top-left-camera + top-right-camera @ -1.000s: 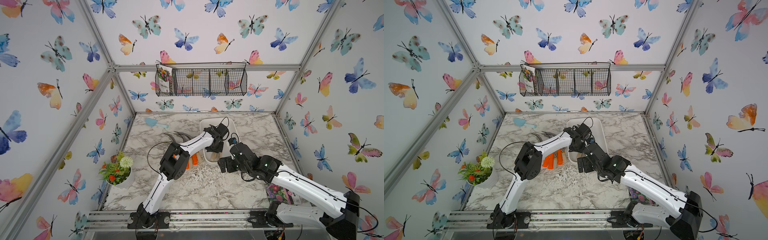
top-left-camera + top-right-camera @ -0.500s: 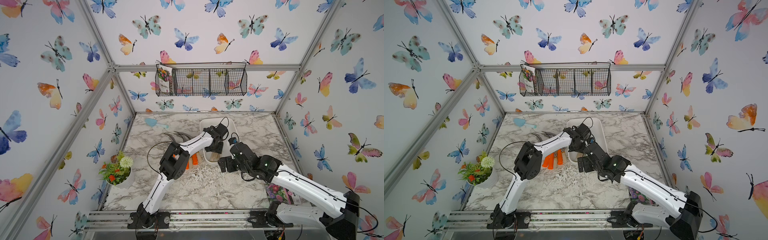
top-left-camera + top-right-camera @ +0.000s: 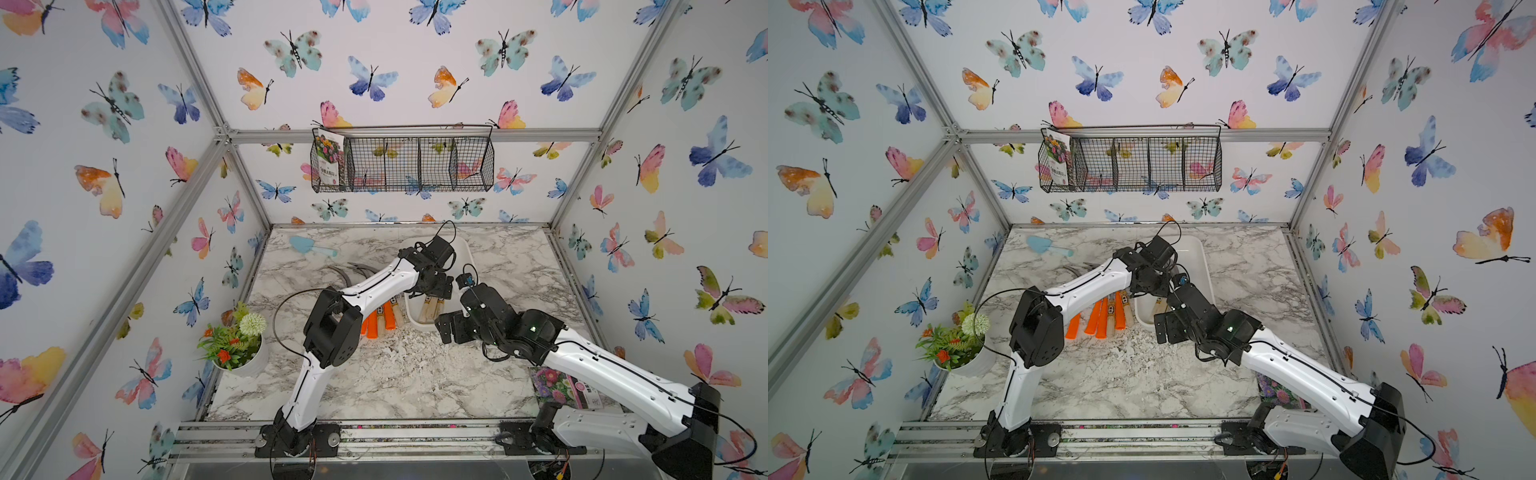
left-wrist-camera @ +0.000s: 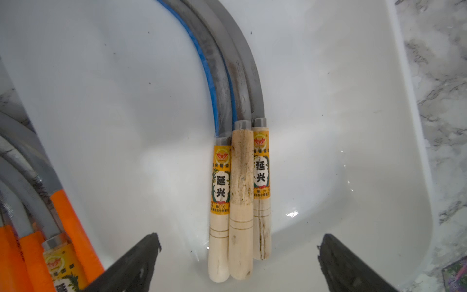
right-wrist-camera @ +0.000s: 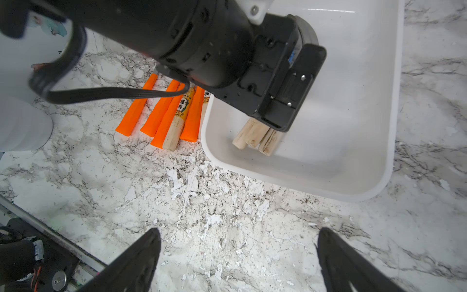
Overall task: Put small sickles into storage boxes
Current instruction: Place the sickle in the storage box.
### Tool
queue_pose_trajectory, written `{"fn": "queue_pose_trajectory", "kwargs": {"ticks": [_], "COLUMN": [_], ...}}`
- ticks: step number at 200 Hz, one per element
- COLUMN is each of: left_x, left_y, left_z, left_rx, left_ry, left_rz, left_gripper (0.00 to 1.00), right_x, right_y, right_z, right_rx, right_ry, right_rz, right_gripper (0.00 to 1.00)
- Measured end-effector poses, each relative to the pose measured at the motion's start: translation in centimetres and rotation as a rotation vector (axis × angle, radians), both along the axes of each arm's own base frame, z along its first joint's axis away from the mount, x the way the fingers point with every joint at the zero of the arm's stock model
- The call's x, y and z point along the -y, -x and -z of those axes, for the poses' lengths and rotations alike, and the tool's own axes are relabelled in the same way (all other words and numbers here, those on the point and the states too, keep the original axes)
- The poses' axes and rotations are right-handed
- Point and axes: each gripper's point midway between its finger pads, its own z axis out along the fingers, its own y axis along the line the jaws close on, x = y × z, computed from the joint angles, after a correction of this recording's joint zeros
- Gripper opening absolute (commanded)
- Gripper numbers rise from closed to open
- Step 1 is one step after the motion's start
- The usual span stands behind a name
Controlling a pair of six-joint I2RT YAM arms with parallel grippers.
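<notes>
Marble tabletop (image 3: 395,382): white tray (image 3: 415,313) centre-far; sickles (image 3: 376,322) just left of it; blue trowel (image 3: 309,246) far left; flowerpot (image 3: 239,347) near left; seed packet (image 3: 557,386) near right.

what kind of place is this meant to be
Most likely a staged robot test booth dressed as a gardening corner: butterfly-papered walls on an aluminium frame, a marble-look table with sickles in a white tray, a potted plant and a seed packet in a wire basket.

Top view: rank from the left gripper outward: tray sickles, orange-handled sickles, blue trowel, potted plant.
1. tray sickles, under the left gripper.
2. orange-handled sickles, beside the tray.
3. blue trowel, back left.
4. potted plant, front left.
</notes>
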Motion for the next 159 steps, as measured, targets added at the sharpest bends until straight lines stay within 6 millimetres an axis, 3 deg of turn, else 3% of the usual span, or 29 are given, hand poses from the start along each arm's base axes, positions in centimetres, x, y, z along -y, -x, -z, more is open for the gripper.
{"fn": "queue_pose_trajectory", "kwargs": {"ticks": [74,159], "left_x": [-1.8,-8.1], "left_y": [0.6,3.5], "left_z": [-3.0,-3.7], "left_rx": [0.039,0.017], "left_ry": [-0.002,-0.049], "left_rz": [-0.051,-0.113], "left_gripper": [0.98,0.99], "right_x": [-1.1,-3.8], "right_y": [-0.1,-0.8], "right_z": [-1.9,-1.8], "right_rx": [0.021,-0.016], "right_ry": [-0.036,-0.074], "right_rz": [-0.045,-0.079], "right_gripper": [0.98,0.98]}}
